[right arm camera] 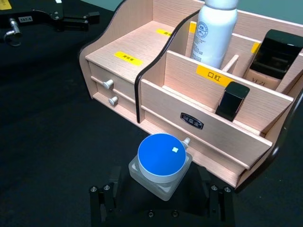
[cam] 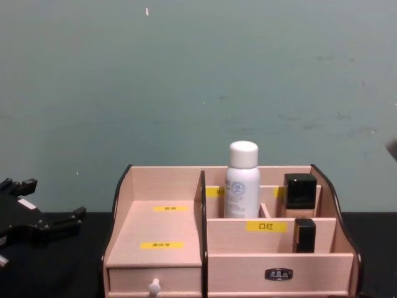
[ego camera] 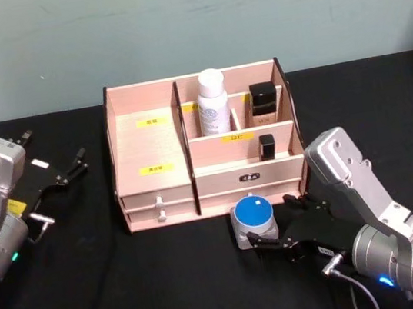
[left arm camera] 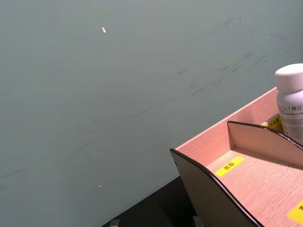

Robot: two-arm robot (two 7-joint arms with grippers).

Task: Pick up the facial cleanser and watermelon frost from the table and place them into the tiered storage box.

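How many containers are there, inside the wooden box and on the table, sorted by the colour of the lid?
White lid: 1, the tall bottle
Black lid: 2, the square bottle and the small tube
Blue lid: 1, the jar
Total: 4

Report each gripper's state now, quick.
Left gripper: open and empty; parked at the left of the table.
Right gripper: open, straddling the blue-lidded jar, not gripping it.
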